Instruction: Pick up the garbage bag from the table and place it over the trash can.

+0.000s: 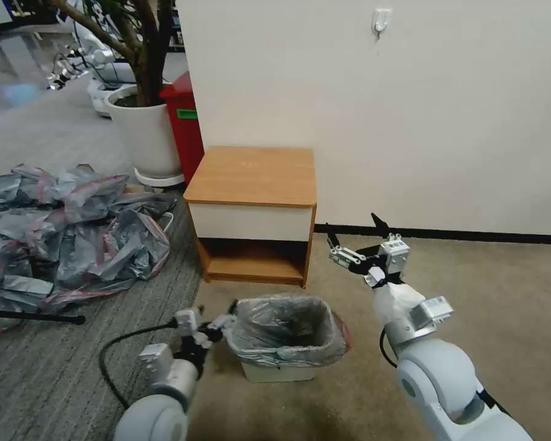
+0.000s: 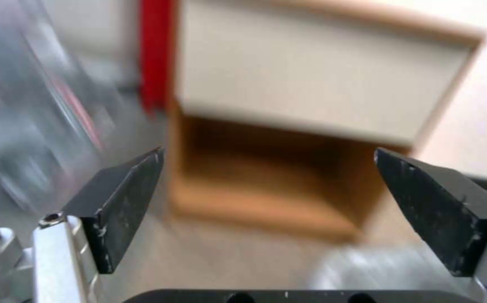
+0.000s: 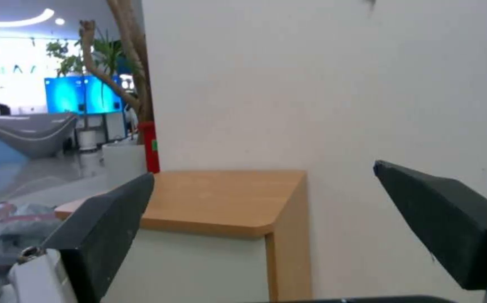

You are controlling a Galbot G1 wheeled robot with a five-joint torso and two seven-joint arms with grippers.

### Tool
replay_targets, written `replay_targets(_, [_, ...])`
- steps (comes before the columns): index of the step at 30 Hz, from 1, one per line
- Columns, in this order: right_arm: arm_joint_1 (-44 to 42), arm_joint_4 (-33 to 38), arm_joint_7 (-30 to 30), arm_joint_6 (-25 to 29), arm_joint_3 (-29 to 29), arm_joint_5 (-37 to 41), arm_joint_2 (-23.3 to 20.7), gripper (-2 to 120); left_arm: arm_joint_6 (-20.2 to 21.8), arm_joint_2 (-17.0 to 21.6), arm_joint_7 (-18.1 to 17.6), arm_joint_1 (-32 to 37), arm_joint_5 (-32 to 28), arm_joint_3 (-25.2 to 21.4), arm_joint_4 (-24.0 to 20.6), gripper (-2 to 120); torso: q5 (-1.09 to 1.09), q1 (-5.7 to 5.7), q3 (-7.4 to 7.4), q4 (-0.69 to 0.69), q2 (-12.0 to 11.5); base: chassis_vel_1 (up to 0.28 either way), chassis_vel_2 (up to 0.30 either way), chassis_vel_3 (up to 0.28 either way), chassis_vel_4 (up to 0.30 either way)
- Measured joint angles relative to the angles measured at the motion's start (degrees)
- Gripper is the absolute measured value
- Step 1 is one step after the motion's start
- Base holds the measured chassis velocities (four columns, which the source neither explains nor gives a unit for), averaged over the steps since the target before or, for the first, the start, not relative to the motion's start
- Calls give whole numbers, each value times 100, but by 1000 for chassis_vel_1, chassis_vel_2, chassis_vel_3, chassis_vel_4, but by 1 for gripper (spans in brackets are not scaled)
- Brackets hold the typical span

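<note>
Grey crinkled garbage bag [image 1: 286, 327] lines the trash can [image 1: 277, 372] on the floor before the table [image 1: 251, 177], mouth up, pink-red rim folded over the bin's edge, long side across the view. Left gripper [image 1: 221, 320] spread wide, empty, just beside the bag's left edge; contact unclear. Right gripper [image 1: 356, 237] wide, empty, raised near the table's right side.

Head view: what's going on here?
The garbage bag already lines the trash can on the floor in front of the table. The left gripper sits open at the can's left rim. The right gripper is raised and open beside the table, holding nothing.
</note>
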Motion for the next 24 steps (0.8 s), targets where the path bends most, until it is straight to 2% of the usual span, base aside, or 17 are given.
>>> replay_targets(1, [-68,-4,0,129,37,-60,34,100,-263,-19,45,85,194,-139,-90,96,0,0,0,1,0,0,0,0,0])
replay_targets(2, [-68,-4,0,129,37,-60,34,100,-263,-19,45,85,194,-139,-90,96,0,0,0,1,0,0,0,0,0])
replay_targets(5, [-300,-45,31,417,209,-503,147,100,-830,-151,54,355,322,-516,-439,99,0,0,0,1,0,0,0,0,0])
replay_targets(6, [-300,-45,31,417,209,-503,147,100,-830,-151,54,355,322,-516,-439,99,0,0,0,1,0,0,0,0,0])
replay_targets(10, [-566,-17,41,406,418,-928,306,100,-1276,-322,34,619,324,-855,-588,100,0,0,0,2,0,0,0,0,0])
replay_targets(15, [-734,-8,-14,235,571,-1092,462,100,-1481,-424,34,684,315,-906,-504,100,1,0,0,1,0,0,0,0,0])
replay_targets(19, [-914,-23,-406,-132,818,-1124,623,100,-1711,-525,64,639,456,-856,-226,100,-1,0,0,1,0,0,0,0,0])
replay_targets(24, [-989,-132,-671,-274,979,-1229,721,100,-1800,-584,88,551,558,-787,-44,100,0,0,0,1,0,0,0,0,0])
